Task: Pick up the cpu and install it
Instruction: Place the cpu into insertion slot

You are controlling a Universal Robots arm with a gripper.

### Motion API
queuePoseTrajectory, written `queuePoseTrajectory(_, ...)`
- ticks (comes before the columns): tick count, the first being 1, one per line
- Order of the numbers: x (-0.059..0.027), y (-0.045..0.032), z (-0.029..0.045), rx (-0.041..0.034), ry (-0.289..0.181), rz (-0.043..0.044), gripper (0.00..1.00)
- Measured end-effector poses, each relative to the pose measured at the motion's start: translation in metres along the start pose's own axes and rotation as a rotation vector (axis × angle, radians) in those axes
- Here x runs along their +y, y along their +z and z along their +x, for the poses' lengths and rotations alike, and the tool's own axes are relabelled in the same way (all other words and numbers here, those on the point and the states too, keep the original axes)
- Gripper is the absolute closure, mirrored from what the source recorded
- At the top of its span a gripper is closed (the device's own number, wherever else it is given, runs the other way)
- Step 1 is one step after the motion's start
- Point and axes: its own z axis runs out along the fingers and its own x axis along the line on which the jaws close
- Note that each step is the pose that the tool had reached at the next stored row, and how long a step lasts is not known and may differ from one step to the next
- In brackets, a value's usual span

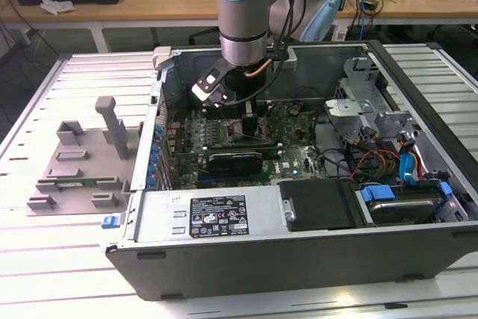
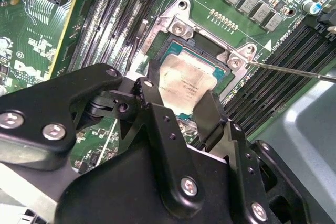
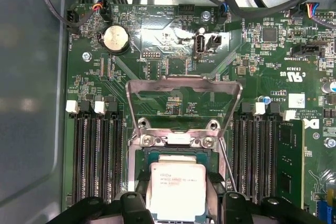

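Observation:
In both wrist views the cpu (image 3: pixel 176 184) (image 2: pixel 185 83), a thin square chip with a pale silver top, sits between my gripper's (image 3: pixel 177 195) (image 2: pixel 181 95) two black fingers (image 2: pixel 156 103), which press on its opposite edges. It lies level at the dark socket frame (image 3: pixel 178 141) on the green motherboard; whether it rests in the socket or hovers just above it I cannot tell. The metal load plate (image 3: pixel 184 85) stands flipped open beyond the socket, and the thin lever (image 2: pixel 294 71) is swung aside. In the exterior view my gripper (image 1: pixel 250 121) reaches down into the open computer case (image 1: pixel 299 259).
Memory slots (image 3: pixel 97 156) flank the socket on both sides, with one green module (image 3: pixel 290 161) fitted. A black card (image 1: pixel 235 158) lies close by the gripper. Drive cage and cables (image 1: pixel 388 155) fill the exterior view's right. Grey fixture blocks (image 1: pixel 82 162) stand on the table outside the case.

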Motion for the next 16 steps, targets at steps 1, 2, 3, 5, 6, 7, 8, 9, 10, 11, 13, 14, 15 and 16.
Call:
queuePoseTrajectory(1, 0.0000, 0.0000, 0.0000, 0.0000, 0.000, 0.0000, 0.48)
queuePoseTrajectory(2, 0.0000, 0.0000, 0.0000, -0.0002, 0.000, 0.0000, 0.48)
queuePoseTrajectory(3, 0.0001, 0.0004, 0.0002, 0.0014, 0.000, -0.0009, 0.48)
queuePoseTrajectory(5, 0.0000, 0.0001, 0.0000, 0.0001, 0.000, -0.0001, 0.41)
queuePoseTrajectory(6, 0.0000, 0.0001, 0.0000, 0.0001, 0.000, -0.0001, 0.41)
queuePoseTrajectory(7, 0.0000, 0.0000, 0.0000, 0.0000, 0.000, 0.0000, 0.41)
queuePoseTrajectory(8, 0.0000, -0.0010, 0.0000, -0.0002, 0.000, 0.0002, 0.41)
queuePoseTrajectory(9, 0.0001, -0.0023, 0.0000, -0.0002, 0.000, 0.0001, 0.41)
queuePoseTrajectory(10, 0.0002, -0.0042, 0.0000, -0.0001, 0.000, 0.0000, 0.41)
queuePoseTrajectory(11, 0.0004, -0.0081, 0.0001, 0.0001, 0.000, -0.0001, 0.41)
queuePoseTrajectory(13, 0.0007, -0.0137, 0.0001, -0.0005, 0.000, 0.0000, 0.41)
queuePoseTrajectory(14, 0.0009, -0.0165, 0.0001, -0.0009, 0.000, 0.0000, 0.41)
queuePoseTrajectory(15, 0.0010, -0.0191, 0.0002, -0.0015, -0.001, 0.0000, 0.41)
queuePoseTrajectory(16, 0.0012, -0.0216, 0.0002, -0.0023, -0.001, 0.0001, 0.41)
